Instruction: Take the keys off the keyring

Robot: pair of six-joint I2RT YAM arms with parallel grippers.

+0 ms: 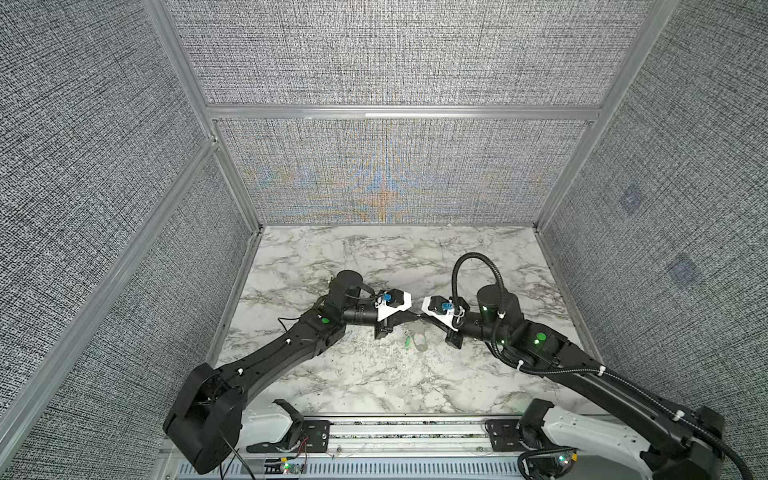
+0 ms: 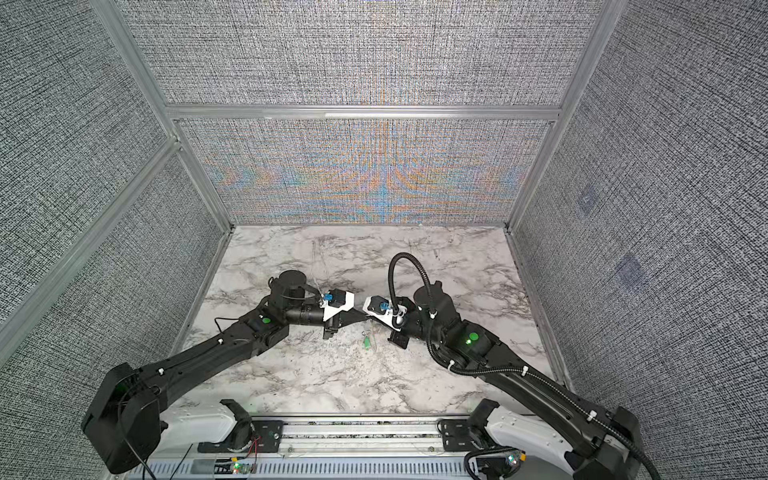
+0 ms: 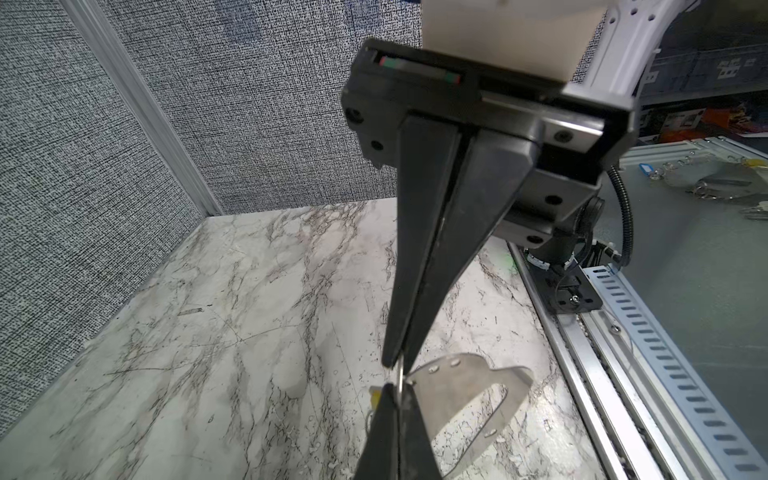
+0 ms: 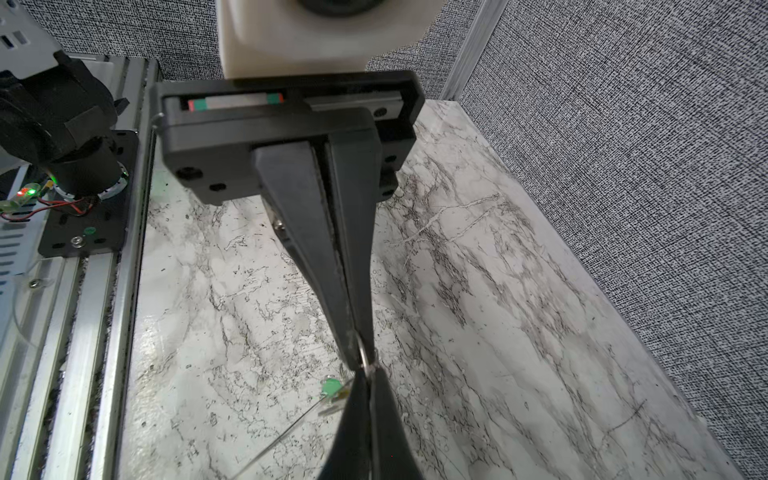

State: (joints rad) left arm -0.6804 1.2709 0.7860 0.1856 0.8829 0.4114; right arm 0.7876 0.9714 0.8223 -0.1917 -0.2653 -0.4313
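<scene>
Both grippers meet tip to tip above the middle of the marble table (image 1: 374, 374). My left gripper (image 1: 413, 316) (image 3: 397, 390) and my right gripper (image 1: 422, 319) (image 4: 365, 376) are each shut on the same thin wire ring (image 3: 399, 380) (image 4: 362, 353). Just below the tips hangs a flat grey metal plate with holes in it. A green tag (image 1: 409, 341) (image 4: 331, 387) and a bit of yellow tag (image 3: 375, 397) show beside the fingertips.
Grey fabric walls (image 1: 395, 174) close the table at the back and both sides. An aluminium rail (image 1: 407, 432) with the two arm bases runs along the front edge. Outside the enclosure, more tagged keys (image 3: 646, 168) lie on a glass surface.
</scene>
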